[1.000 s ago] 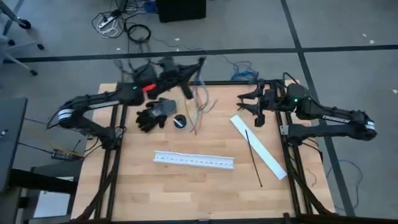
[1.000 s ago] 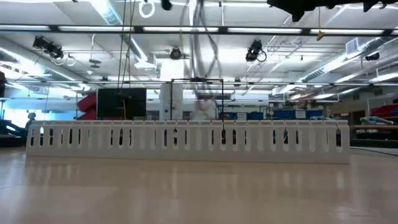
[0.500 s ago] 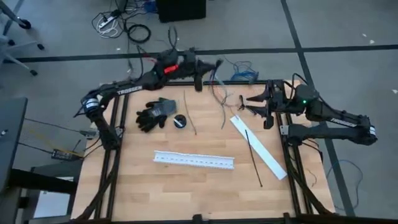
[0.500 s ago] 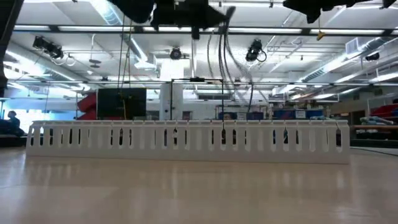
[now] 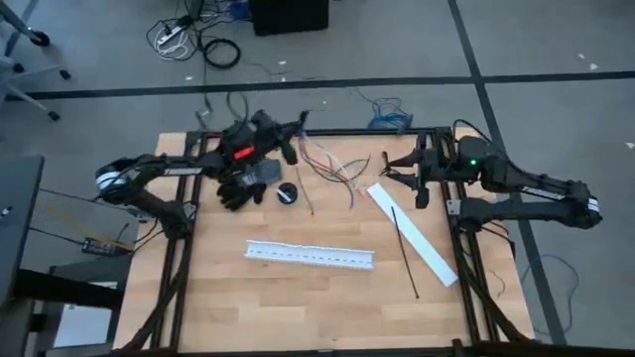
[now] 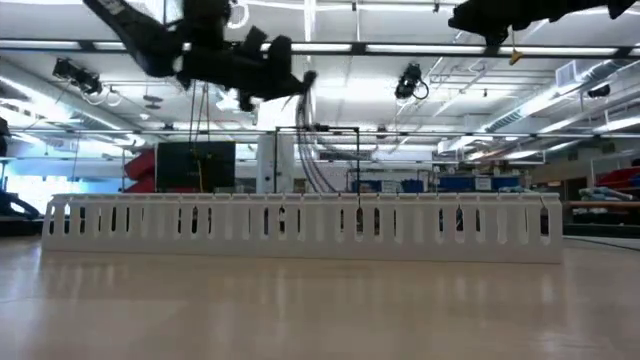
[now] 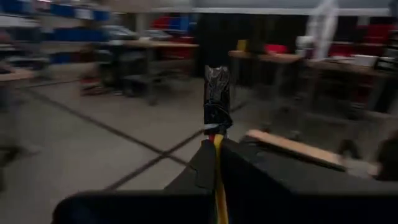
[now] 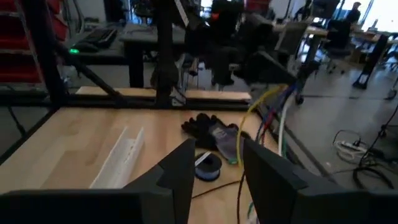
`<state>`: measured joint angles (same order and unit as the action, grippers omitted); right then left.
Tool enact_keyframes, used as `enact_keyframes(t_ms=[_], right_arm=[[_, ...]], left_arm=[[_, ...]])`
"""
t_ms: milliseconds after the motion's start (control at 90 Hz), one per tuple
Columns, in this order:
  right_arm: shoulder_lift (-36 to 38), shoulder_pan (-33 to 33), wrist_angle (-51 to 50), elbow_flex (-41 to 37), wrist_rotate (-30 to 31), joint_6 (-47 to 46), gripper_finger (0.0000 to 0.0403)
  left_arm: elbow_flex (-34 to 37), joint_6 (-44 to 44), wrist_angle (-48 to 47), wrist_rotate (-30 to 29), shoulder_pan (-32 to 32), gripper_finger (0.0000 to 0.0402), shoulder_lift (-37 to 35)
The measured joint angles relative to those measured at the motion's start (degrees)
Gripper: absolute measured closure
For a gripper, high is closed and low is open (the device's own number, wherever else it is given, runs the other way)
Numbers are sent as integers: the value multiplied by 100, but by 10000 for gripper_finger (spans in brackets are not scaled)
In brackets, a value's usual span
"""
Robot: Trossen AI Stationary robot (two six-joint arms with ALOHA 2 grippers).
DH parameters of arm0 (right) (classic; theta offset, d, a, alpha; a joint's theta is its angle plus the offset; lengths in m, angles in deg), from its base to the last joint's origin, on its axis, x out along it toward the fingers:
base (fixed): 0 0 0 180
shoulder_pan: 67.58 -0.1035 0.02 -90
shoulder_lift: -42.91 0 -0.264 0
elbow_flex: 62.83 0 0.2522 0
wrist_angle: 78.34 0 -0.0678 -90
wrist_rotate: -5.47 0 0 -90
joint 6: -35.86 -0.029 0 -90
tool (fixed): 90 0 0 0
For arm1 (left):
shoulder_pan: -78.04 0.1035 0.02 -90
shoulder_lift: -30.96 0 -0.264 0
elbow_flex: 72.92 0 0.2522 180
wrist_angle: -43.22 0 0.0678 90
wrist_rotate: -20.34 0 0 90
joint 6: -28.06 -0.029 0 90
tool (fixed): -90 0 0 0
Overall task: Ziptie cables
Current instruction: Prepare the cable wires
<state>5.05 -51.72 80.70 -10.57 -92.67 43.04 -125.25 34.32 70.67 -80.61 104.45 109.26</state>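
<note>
The cables (image 5: 332, 169) hang in the frame's upper middle, pinched at one end by the left gripper (image 5: 298, 129). The ziptie (image 5: 404, 251) lies right of centre across a white strip (image 5: 413, 234). The right gripper (image 5: 387, 169), fingers spread, hovers upper right.

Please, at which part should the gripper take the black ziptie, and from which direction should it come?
Probably near its far end. The ziptie lies flat and straight, its far part on the white strip, its near part on the table. Come from straight above, fingers across the thin strap. The right gripper is nearest and open; the left gripper holds the cables.
</note>
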Motion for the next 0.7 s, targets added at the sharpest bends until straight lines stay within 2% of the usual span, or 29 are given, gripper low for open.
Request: enact_keyframes(t_ms=[178,278,544,700], right_arm=[[-484,0,225,-2,-4,4,273],[-746,-4,352,-2,-46,-4,272],[-1177,-11,415,-4,-101,-234,274],[-1293,-13,416,-4,-101,-247,273]], left_arm=[[990,423,-22,-1249,-427,401,-405],[1415,705,-49,-2180,-698,401,-415],[2005,1760,-38,-4478,-1378,401,-413],[2089,2058,-49,-5069,-1668,401,-413]])
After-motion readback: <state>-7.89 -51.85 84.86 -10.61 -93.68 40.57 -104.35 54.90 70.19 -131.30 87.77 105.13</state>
